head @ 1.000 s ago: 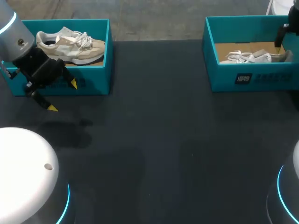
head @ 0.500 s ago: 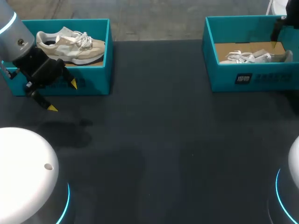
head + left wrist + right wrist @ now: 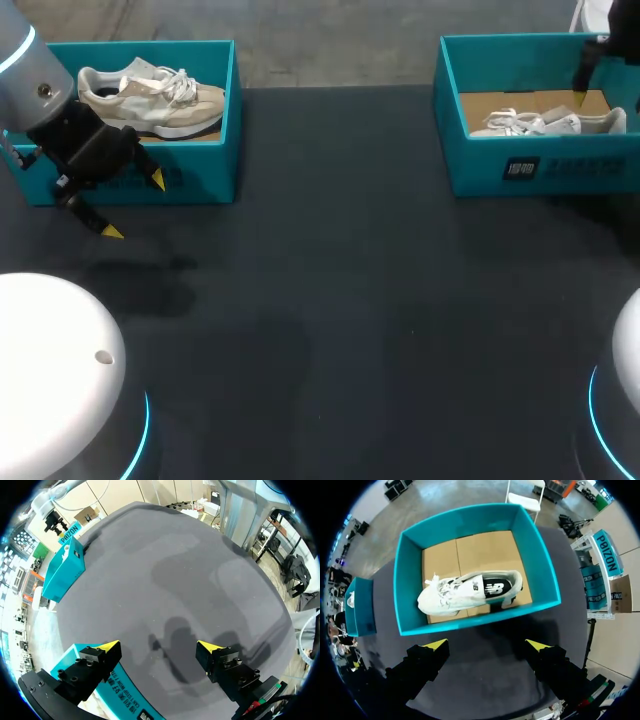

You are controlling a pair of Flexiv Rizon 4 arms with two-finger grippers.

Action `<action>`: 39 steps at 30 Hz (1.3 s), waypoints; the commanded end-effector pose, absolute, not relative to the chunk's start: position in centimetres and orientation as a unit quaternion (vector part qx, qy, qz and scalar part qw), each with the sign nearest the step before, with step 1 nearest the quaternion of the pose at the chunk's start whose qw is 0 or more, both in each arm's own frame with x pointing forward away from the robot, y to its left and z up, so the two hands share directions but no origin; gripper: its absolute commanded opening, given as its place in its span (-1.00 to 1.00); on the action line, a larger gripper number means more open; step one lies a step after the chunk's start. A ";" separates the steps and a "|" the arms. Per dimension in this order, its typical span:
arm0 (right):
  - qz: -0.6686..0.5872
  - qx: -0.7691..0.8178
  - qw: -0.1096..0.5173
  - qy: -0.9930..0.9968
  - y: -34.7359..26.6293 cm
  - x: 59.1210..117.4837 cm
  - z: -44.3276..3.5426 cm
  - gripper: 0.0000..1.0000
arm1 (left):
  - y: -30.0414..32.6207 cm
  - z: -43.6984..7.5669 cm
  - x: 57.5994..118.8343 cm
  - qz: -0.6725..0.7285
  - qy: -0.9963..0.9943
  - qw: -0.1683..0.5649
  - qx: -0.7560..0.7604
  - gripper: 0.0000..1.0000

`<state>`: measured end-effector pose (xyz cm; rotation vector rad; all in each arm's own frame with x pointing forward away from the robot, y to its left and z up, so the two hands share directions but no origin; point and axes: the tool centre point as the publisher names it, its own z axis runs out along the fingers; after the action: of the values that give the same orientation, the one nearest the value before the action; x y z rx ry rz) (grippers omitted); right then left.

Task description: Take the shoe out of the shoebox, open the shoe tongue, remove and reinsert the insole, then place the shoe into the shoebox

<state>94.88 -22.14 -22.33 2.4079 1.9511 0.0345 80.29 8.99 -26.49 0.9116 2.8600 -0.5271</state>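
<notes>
Head and wrist views of the two arms at the dark table [image 3: 350, 300]. At the left, the left gripper [image 3: 133, 205] hangs over the table just in front of the left box [image 3: 190, 175]. Its jaws are spread wide and hold nothing. In its wrist view the left gripper [image 3: 160, 646] has only bare table and its own shadow between its fingers, and one finger stands over the near wall of the left box [image 3: 125, 700]. A beige shoe [image 3: 150, 98] stands upright on its sole in the left box, toe toward the table's middle. At the right, the right box [image 3: 560, 170] holds the white shoe [image 3: 545, 123]. It lies on the cardboard floor with its laced end toward the table's middle and its heel toward the outer wall. The right arm [image 3: 590, 65] enters at the far right corner above this box. In the right wrist view the right gripper [image 3: 486, 644] hangs well above the right box [image 3: 407, 580], its jaws wide apart and empty. The white shoe [image 3: 470, 592] lies ahead of the gripper, apart from both fingers, its opening and insole in view.
</notes>
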 end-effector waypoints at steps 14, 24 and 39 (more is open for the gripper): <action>0.014 0.777 0.023 0.629 -22.2 94.6 -22.3 1.00 | 10.9 -24.6 81.4 -0.170 0.926 0.074 0.329 1.00; 0.014 0.777 0.023 0.629 -22.2 94.6 -22.3 1.00 | 15.2 -20.5 85.9 -0.163 0.844 0.081 0.505 1.00; 0.014 0.777 0.023 0.629 -22.2 94.6 -22.3 1.00 | 19.3 -18.1 92.7 -0.176 0.791 0.110 0.576 1.00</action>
<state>94.63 -22.21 -22.37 2.4050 1.9490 0.0442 91.79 18.90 -18.00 1.6578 2.3164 -0.4360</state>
